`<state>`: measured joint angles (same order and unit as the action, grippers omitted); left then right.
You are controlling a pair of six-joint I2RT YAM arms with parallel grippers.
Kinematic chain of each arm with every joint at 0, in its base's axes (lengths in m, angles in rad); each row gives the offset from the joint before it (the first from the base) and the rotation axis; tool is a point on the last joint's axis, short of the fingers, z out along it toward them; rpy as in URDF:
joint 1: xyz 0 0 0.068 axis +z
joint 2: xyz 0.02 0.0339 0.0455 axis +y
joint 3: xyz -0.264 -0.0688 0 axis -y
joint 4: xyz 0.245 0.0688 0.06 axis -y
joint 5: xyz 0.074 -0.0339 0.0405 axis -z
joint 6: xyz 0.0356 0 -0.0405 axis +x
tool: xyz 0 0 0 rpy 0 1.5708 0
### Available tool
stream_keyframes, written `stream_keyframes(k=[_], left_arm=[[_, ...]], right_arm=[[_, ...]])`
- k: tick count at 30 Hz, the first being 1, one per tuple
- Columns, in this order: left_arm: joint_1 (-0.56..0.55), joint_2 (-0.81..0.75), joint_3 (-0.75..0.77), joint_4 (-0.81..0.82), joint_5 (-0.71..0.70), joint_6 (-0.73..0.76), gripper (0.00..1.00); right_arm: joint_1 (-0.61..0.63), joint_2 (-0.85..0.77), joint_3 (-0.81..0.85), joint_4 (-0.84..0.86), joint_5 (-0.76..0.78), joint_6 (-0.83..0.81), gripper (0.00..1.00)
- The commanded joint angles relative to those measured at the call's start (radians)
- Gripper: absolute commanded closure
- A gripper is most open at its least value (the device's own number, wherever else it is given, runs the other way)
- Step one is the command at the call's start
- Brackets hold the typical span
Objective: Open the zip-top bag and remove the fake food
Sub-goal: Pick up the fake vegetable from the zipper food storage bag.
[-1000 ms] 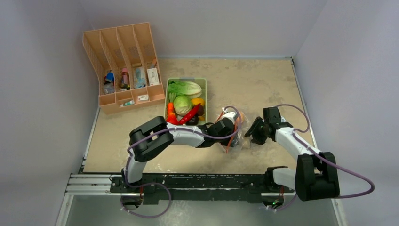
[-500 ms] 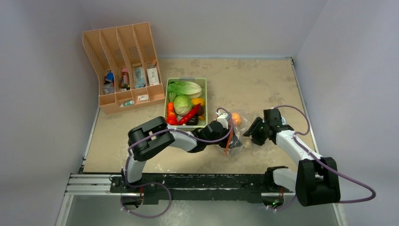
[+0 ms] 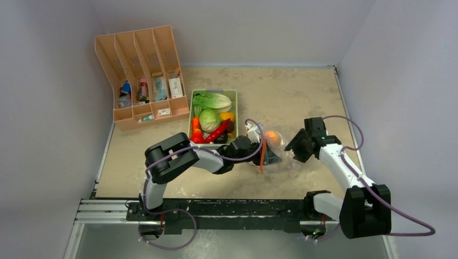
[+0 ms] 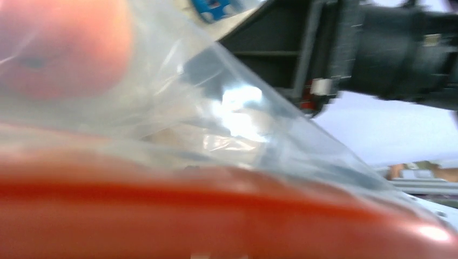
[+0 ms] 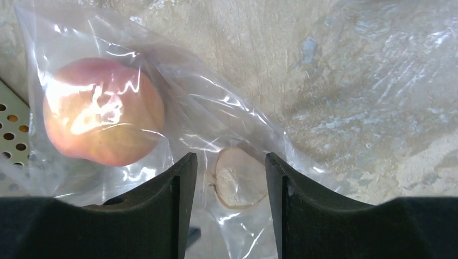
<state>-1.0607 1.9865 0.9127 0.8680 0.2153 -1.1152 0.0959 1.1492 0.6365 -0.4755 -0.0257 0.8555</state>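
Note:
The zip-top bag [image 5: 216,116] lies crinkled on the table, and its orange-red zip strip [image 4: 216,216] fills the bottom of the left wrist view. My left gripper [image 3: 259,148] is at that zip edge [image 3: 262,156] and holds it raised; its fingers are hidden behind the strip. Inside the bag sit an orange-pink peach [image 5: 102,110] [image 3: 272,138] and a small beige piece [image 5: 237,178] of fake food. My right gripper [image 5: 229,159] [image 3: 297,147] is open above the bag's far end. Its fingers [image 5: 178,199] straddle the beige piece without pinching it.
A pale-green tray [image 3: 234,93] left of the bag holds a cabbage, chili, carrot, lettuce and yellow pepper. Its perforated corner [image 5: 11,135] lies beside the peach. A pink file rack [image 3: 141,75] stands at the back left.
My left gripper has risen with the zip edge, uncovering the peach. My right gripper has shifted slightly right and toward the back.

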Motion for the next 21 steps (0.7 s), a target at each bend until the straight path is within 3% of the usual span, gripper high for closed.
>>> stream_keyframes(k=[1,7,11,16,21], left_arm=[[0.001,-0.095,0.038,-0.246,-0.098,0.146,0.66],[0.004,-0.149,0.019,-0.357,-0.175,0.197,0.63],[0.004,-0.124,0.057,-0.447,-0.196,0.219,0.60],[-0.001,-0.124,0.044,-0.481,-0.244,0.194,0.49],[0.000,-0.124,0.078,-0.608,-0.288,0.230,0.48]], right_arm=[[0.001,-0.051,0.052,-0.097,0.069,0.036,0.45],[0.002,-0.236,-0.035,0.014,-0.083,-0.027,0.43],[0.001,-0.379,-0.121,-0.034,-0.030,0.063,0.41],[0.001,-0.326,-0.096,-0.077,-0.025,0.053,0.40],[0.001,-0.248,-0.098,-0.072,-0.014,0.001,0.42]])
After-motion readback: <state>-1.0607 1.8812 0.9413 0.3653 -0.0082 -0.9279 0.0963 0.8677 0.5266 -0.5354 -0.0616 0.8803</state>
